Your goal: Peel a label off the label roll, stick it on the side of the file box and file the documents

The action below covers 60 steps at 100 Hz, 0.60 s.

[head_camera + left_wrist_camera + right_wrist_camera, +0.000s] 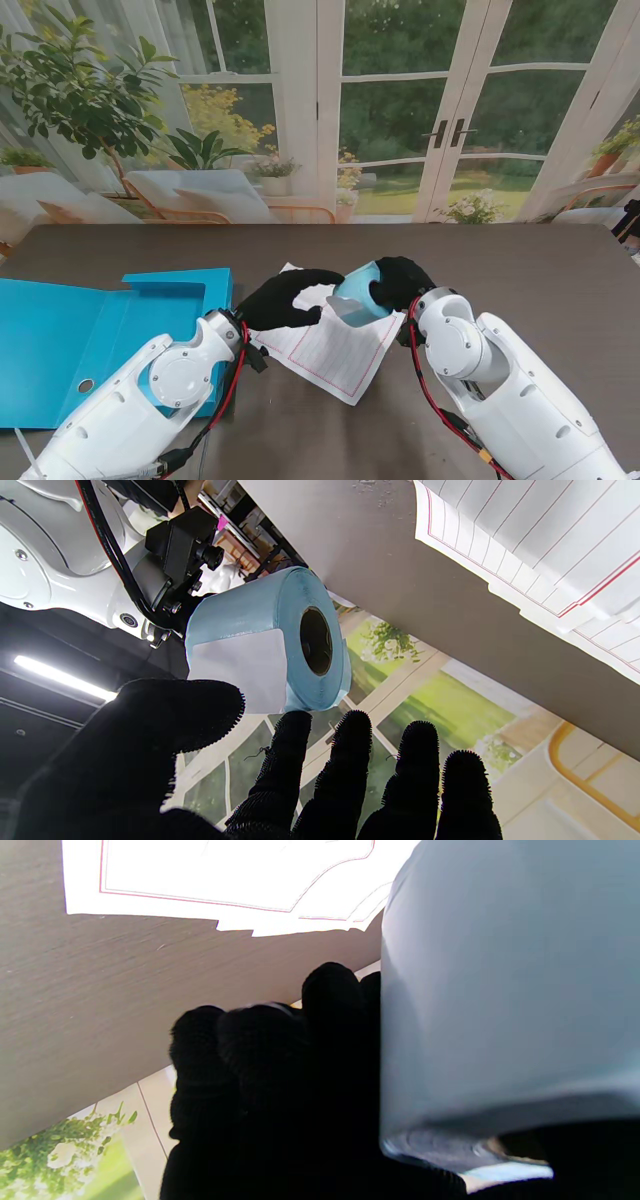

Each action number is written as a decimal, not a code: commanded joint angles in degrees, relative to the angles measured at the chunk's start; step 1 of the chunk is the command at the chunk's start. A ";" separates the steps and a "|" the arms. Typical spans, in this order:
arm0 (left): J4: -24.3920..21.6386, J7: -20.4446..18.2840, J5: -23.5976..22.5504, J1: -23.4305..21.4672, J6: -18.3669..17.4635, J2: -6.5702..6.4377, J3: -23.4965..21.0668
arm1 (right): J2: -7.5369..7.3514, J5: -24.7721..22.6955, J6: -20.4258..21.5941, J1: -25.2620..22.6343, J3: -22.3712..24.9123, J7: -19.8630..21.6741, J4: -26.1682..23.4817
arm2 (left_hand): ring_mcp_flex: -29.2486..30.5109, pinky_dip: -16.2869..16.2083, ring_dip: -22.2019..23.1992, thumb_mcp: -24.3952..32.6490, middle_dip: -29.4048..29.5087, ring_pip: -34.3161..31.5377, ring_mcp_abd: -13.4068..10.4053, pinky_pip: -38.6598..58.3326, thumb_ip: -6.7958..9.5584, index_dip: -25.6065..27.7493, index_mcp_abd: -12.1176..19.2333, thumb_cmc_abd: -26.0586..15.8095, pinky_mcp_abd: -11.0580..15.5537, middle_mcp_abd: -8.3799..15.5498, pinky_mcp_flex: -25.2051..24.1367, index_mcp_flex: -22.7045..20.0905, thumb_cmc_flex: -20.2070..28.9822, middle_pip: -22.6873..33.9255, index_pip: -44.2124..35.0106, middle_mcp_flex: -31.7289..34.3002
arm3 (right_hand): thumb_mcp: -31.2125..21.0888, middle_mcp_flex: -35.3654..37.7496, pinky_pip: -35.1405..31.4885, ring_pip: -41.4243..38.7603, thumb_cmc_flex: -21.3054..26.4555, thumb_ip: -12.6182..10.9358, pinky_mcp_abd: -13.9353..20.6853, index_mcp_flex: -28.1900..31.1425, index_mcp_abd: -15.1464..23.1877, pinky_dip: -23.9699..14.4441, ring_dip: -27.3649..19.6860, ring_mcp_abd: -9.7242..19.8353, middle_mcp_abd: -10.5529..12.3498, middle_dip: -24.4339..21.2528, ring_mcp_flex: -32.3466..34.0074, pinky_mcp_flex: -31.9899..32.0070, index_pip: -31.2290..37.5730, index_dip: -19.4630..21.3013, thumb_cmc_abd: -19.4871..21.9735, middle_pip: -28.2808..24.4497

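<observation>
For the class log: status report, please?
Right robot hand shut on roll. Left robot hand open, reaching for label. Papers beneath, box left.

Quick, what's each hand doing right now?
Left hand: open, fingers reaching toward the label roll, not gripping it.
Right hand: shut on the label roll.

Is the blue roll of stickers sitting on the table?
No, the right hand is holding the label roll up in the air above the documents, with the left hand reaching toward it.
</observation>
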<state>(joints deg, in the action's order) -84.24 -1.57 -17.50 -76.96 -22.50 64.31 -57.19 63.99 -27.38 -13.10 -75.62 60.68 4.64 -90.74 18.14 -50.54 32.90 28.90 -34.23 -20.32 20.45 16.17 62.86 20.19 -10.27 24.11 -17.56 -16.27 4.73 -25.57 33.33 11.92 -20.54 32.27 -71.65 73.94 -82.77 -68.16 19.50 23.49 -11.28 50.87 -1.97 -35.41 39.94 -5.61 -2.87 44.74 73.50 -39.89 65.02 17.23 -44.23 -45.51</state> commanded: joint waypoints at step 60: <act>4.15 5.31 -1.89 1.19 -1.37 2.24 3.37 | 1.57 2.67 -4.95 0.39 -1.06 -1.92 -0.30 | 3.21 4.28 9.53 0.08 -12.74 -17.21 2.48 40.07 -0.67 3.66 -2.28 3.46 0.66 -0.06 -6.13 -0.35 -1.74 12.41 -15.43 2.02 | -9.48 1.03 -2.76 -0.20 5.23 -2.09 -2.12 4.50 7.50 -0.54 0.07 -0.81 -2.89 0.05 1.58 -11.37 5.58 4.56 0.54 -1.00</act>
<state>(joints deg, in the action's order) -80.52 4.30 -18.87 -75.56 -23.56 65.92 -54.17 64.84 -25.12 -17.83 -75.56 59.68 2.35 -90.32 20.59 -47.13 40.98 28.87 -46.19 -35.84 22.33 52.59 62.85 23.75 -14.32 24.87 -18.17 -16.65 -0.21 -24.16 33.32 23.56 -34.59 33.52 -73.02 73.94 -82.77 -68.16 20.37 23.49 -12.08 50.84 -4.31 -35.45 39.94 -6.51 -4.07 44.74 73.50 -39.89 65.01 17.23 -46.44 -45.51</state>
